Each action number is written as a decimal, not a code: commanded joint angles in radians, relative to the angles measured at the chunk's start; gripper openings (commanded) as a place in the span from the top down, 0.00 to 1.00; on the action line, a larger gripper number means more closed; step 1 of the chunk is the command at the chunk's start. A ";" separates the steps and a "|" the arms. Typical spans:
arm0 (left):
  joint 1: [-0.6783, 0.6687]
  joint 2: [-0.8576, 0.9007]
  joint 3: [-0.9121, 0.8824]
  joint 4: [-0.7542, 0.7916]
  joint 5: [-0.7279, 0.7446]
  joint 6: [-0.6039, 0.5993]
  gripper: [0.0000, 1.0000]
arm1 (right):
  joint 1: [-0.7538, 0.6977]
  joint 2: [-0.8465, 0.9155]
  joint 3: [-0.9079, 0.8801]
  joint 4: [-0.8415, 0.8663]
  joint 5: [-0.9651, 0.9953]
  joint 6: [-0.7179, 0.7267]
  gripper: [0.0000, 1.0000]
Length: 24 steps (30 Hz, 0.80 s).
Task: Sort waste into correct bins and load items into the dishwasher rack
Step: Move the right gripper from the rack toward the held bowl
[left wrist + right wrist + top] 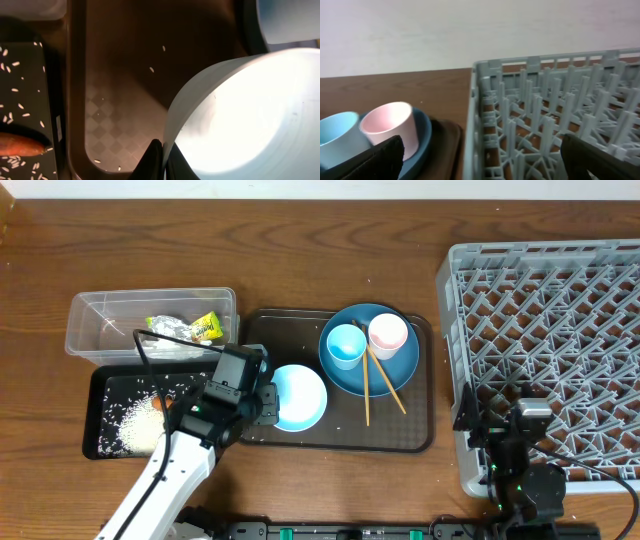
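Observation:
My left gripper [262, 402] [162, 161] is shut on the left rim of the light-blue bowl [300, 397] [250, 115], one finger inside and one outside. The bowl is held just above the brown serving tray [340, 435]. Further right on that tray, the dark-blue plate [400, 365] [423, 135] carries the light-blue cup [346, 345] [337, 132], the pink cup [388, 333] [390, 125] and the chopsticks [378, 385]. The snack wrapper [185, 328] lies in the clear tub [90, 315]. Rice grains [125, 420] and the carrot [20, 145] lie in the black tray [100, 385]. My right gripper [500, 435] [482, 155] hangs open over the left wall of the grey rack [540, 252] [555, 115].
A few loose rice grains [151, 69] lie on the brown tray's floor. The tub and black tray sit close against the brown tray's left side. The rack's left wall stands just right of the brown tray. Bare wooden table [300, 240] stretches along the far side.

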 commanded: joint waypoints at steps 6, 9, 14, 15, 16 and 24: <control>0.005 -0.012 0.000 -0.003 0.012 0.036 0.94 | 0.001 -0.002 -0.001 0.010 -0.214 0.107 0.01; 0.005 -0.014 0.000 -0.002 0.026 0.056 0.94 | 0.001 -0.002 0.003 0.008 -0.260 0.177 0.01; 0.005 -0.031 0.000 -0.005 0.026 0.057 0.94 | 0.001 -0.001 0.096 -0.118 -0.311 0.181 0.01; 0.005 -0.034 0.000 -0.006 0.026 0.057 0.94 | 0.001 0.001 0.127 -0.162 -0.304 0.181 0.01; 0.005 -0.037 0.000 -0.006 0.026 0.057 0.94 | 0.001 0.006 0.169 -0.214 -0.287 0.180 0.01; 0.005 -0.039 0.000 -0.006 0.025 0.057 0.94 | 0.001 0.188 0.576 -0.512 -0.205 0.177 0.01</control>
